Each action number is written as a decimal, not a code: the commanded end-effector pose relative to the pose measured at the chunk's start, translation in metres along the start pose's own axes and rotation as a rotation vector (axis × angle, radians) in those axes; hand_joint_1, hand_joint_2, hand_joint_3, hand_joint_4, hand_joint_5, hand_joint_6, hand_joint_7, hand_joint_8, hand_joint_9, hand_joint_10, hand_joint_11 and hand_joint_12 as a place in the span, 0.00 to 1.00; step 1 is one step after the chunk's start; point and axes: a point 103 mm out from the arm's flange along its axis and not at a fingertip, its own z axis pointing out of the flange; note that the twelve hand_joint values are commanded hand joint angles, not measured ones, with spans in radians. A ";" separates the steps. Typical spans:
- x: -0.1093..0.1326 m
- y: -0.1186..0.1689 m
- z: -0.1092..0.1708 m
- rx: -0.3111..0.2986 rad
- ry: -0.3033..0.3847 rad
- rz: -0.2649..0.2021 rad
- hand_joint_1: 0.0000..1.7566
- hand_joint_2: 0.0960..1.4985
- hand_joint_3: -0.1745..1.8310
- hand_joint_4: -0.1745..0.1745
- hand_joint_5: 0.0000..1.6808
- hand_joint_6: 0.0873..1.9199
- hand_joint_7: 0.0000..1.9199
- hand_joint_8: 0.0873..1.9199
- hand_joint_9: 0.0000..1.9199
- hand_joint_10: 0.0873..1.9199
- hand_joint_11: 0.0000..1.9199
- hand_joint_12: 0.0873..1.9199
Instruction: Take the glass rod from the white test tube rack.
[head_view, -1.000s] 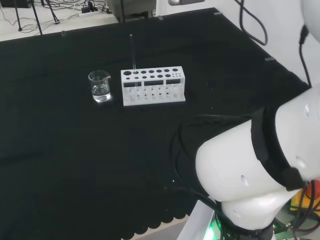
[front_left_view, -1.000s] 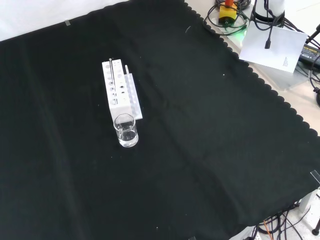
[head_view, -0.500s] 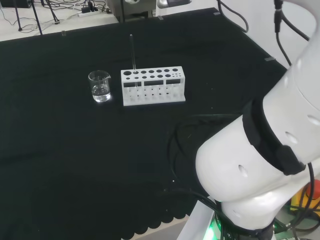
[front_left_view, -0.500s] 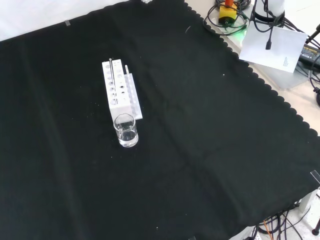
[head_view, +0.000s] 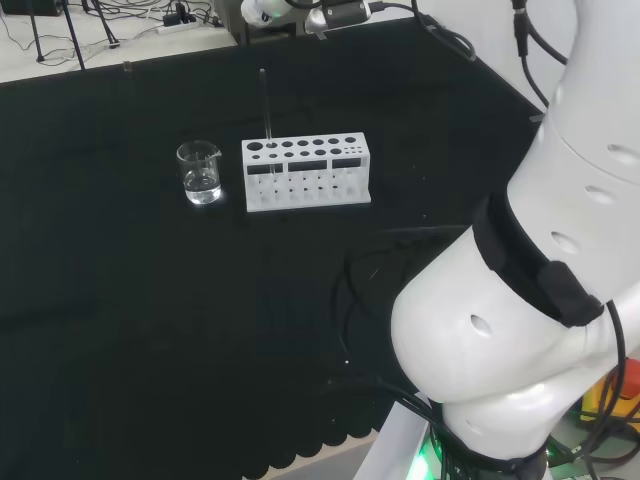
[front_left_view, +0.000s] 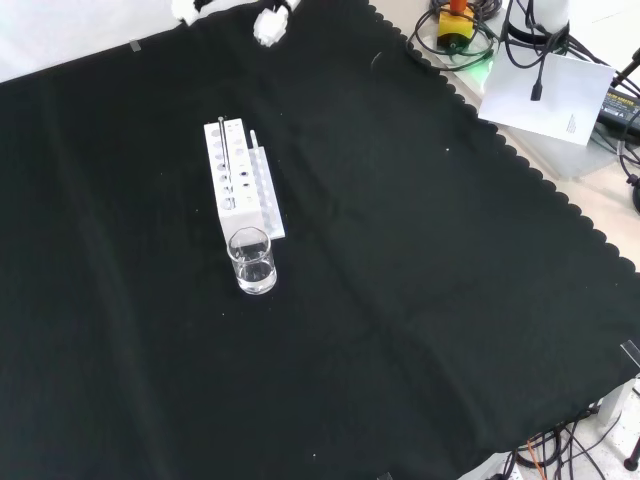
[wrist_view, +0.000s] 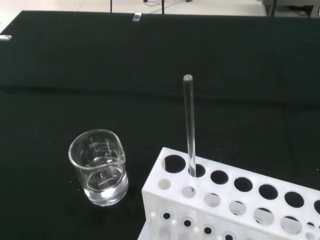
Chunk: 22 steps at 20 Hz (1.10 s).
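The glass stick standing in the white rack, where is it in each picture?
Head view: the glass rod stands upright near the left end of the white test tube rack.
Front view: the rod rises from the rack's near end, just above the beaker.
Wrist view: the rod stands tall in a hole near the rack's end.
Shared landmark: the beaker, next to the rod's end of the rack.

Rack (head_view: 306, 171) in all views — wrist nearest

i'm in a robotics lab: black cloth bench (front_left_view: 420, 260), beaker (head_view: 200, 172), test tube rack (head_view: 306, 171), cables (head_view: 120, 15) behind.
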 end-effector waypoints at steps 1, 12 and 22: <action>-0.009 0.020 0.020 0.019 0.006 -0.014 0.38 0.74 0.00 0.11 0.02 0.00 0.01 0.44 0.09 0.47 0.00 0.75; -0.013 0.036 0.048 0.041 -0.006 -0.076 0.38 0.74 0.00 0.10 0.03 0.00 0.02 0.45 0.11 0.48 0.00 0.75; -0.018 0.046 0.078 0.107 -0.030 -0.072 0.37 0.75 0.00 0.05 0.07 0.00 0.07 0.47 0.14 0.48 0.00 0.76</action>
